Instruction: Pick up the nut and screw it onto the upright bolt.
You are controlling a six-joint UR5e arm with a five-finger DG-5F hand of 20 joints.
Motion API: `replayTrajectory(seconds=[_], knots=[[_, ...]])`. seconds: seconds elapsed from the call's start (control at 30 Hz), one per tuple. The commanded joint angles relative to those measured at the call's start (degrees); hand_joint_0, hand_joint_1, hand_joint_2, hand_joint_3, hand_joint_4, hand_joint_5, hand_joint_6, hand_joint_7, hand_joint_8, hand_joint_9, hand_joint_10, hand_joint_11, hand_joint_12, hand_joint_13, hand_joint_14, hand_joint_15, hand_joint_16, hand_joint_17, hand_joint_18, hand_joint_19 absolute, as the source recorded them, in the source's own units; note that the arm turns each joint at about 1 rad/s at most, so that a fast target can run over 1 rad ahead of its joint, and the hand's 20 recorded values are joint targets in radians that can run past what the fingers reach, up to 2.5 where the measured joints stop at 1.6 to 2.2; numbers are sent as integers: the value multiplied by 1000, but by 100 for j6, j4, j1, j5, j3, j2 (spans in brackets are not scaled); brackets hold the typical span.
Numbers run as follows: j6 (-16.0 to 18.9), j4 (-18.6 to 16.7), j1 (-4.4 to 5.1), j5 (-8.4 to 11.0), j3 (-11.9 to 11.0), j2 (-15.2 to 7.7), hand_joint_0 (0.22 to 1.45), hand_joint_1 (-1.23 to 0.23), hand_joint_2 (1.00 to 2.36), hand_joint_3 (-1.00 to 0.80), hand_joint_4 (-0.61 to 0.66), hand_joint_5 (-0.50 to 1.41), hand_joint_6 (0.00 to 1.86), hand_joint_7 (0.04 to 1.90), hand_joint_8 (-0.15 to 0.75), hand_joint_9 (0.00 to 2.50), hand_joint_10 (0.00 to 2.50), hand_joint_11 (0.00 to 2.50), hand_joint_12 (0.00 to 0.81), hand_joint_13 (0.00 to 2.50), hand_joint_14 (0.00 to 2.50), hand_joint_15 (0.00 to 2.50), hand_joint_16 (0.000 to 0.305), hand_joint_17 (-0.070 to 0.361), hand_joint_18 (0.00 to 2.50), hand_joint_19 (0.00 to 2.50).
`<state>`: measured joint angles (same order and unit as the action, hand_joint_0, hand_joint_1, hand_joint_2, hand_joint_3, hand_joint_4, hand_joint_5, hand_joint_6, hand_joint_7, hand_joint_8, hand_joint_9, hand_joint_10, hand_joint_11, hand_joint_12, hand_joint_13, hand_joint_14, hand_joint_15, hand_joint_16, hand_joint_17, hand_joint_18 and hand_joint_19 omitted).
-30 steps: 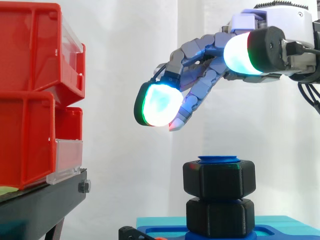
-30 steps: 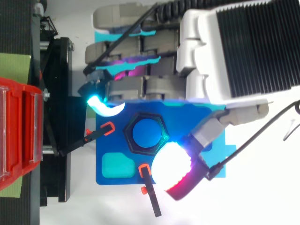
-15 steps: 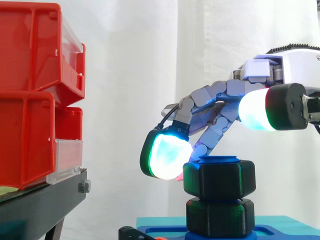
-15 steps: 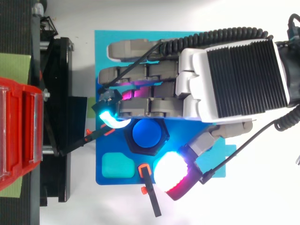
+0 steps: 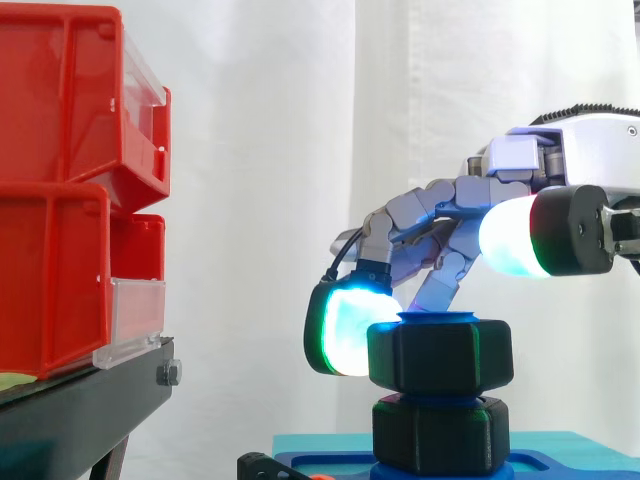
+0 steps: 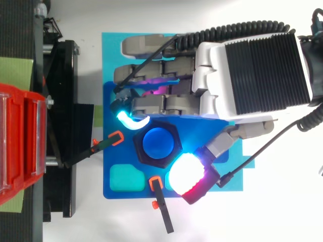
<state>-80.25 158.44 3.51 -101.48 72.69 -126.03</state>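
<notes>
Scene: A black nut (image 5: pixel 440 355) is seen threaded on the upright blue bolt (image 6: pixel 159 143), with the bolt's top showing just above it.
Beneath: A second black nut (image 5: pixel 440 435) is seated lower on the same bolt, just under the first, on a blue base plate (image 6: pixel 112 151).
Robot hand: The robot hand (image 6: pixel 252 75) is held low over the bolt with its fingers loosely bent and nothing gripped.
Contact: One glowing fingertip (image 5: pixel 348 332) is pressed beside the upper nut's left face, while the thumb pad (image 5: pixel 515 235) is kept clear above the nut on the other side.
Surroundings: Red bins (image 5: pixel 60 200) are stacked on a black stand (image 5: pixel 80 410) at the left, before a white curtain (image 5: pixel 260 150).
</notes>
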Motion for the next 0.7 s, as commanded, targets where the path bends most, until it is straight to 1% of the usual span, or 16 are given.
replayTrajectory(seconds=[0.0,0.13,0.23,0.3,0.37,0.43,0.47,0.5,0.53,0.57,0.6,0.63,0.67], knots=[[0,47,-8,-3,0,0,495,-274,1000,-500,242,-78,504,963,236,1008,0,68,267,493,0,0,41,92,153,0],[-9,73,-35,-3,0,0,499,-310,1000,-500,221,-63,505,1075,234,1043,2,80,262,527,0,0,40,90,189,0],[0,73,-44,-3,0,0,504,-338,1000,-500,171,-37,504,1219,243,1106,6,120,249,588,0,13,39,88,223,0],[0,73,-52,-3,0,0,508,-346,1000,-500,143,-19,504,1282,251,1161,4,141,241,622,1,27,38,86,285,0],[0,82,-61,6,-9,9,514,-355,1000,-500,135,5,502,1335,249,1255,5,157,222,698,0,43,36,81,407,0],[0,82,-70,6,-18,9,518,-364,1000,-500,133,30,500,1397,250,1327,6,182,209,752,2,50,35,80,456,24],[0,100,-79,6,-26,9,519,-362,1000,-500,112,39,535,1332,248,1388,6,185,194,803,2,65,34,76,528,68],[0,126,-88,6,-44,9,517,-352,1000,-500,110,41,555,1304,247,1403,7,189,196,842,3,78,32,73,552,86],[0,188,-88,6,-88,9,513,-311,1000,-500,97,41,580,1242,246,1438,8,185,189,854,3,77,33,74,595,129],[0,258,-96,6,-123,9,511,-293,1000,-500,85,42,601,1211,252,1465,6,188,182,889,3,82,33,74,598,129],[0,328,-96,6,-149,9,509,-275,1000,-500,84,42,602,1203,247,1484,7,205,180,897,3,87,31,71,672,168],[0,355,-96,6,-167,9,501,-214,1000,-500,62,39,668,1066,268,1542,7,208,162,1055,4,118,26,58,829,249],[0,407,-96,6,-202,9,501,-214,1000,-500,62,39,668,1066,268,1542,7,208,162,1055,4,118,26,58,829,249]])
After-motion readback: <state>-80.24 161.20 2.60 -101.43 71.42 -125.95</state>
